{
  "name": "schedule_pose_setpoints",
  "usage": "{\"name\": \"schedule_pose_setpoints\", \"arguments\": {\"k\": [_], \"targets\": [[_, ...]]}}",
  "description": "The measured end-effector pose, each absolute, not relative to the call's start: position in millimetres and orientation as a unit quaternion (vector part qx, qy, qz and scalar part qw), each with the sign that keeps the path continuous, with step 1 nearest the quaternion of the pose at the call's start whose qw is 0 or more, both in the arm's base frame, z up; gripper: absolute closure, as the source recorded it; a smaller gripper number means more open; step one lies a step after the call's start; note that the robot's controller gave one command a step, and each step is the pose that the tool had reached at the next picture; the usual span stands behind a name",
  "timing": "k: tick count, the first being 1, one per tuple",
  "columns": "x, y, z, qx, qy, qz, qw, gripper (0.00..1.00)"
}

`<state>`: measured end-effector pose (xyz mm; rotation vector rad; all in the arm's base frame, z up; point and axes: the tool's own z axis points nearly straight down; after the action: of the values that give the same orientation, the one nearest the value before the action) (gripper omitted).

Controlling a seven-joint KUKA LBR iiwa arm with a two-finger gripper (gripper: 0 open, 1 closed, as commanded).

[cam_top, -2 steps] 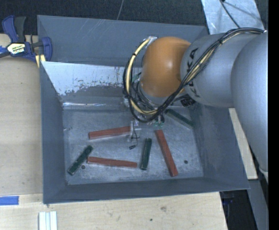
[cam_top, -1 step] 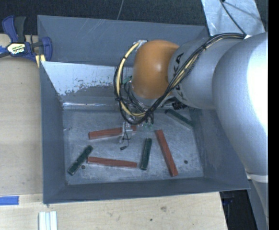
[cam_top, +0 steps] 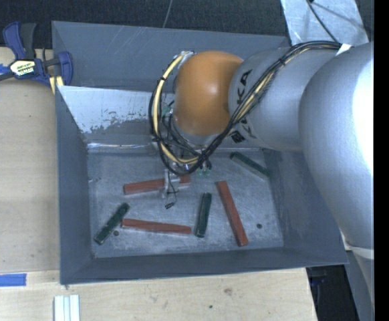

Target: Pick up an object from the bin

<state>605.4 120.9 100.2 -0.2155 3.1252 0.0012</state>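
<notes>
judged approach step, with hand (cam_top: pixel 170 195) low at right end of upper-left red-brown stick (cam_top: pixel 141 188), spread or pressed together impossible to tell; next needs pinch across it, then lift.

On the scuffed floor of the grey metal bin (cam_top: pixel 71 179) lie 6 thin flat bars. 3 are red-brown: a middle red-brown bar (cam_top: pixel 141 188), a front red-brown bar (cam_top: pixel 156 227) and a slanted right red-brown bar (cam_top: pixel 231 212). 3 are dark green: a front-left dark green bar (cam_top: pixel 111 223), a central dark green bar (cam_top: pixel 203 214) and a back-right dark green bar (cam_top: pixel 250 164).
</notes>
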Motion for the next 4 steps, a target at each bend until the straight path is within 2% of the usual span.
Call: {"name": "schedule_pose_setpoints", "arguments": {"k": [1, 2, 4], "targets": [[594.7, 135.0, 69.5, -0.089, 0.996, 0.0, 0.0, 0.0], [600.1, 142.8, 71.4, -0.032, 0.999, 0.001, 0.004, 1.0], [600.5, 143.6, 72.3, -0.028, 1.0, 0.001, 0.004, 1.0]]}}
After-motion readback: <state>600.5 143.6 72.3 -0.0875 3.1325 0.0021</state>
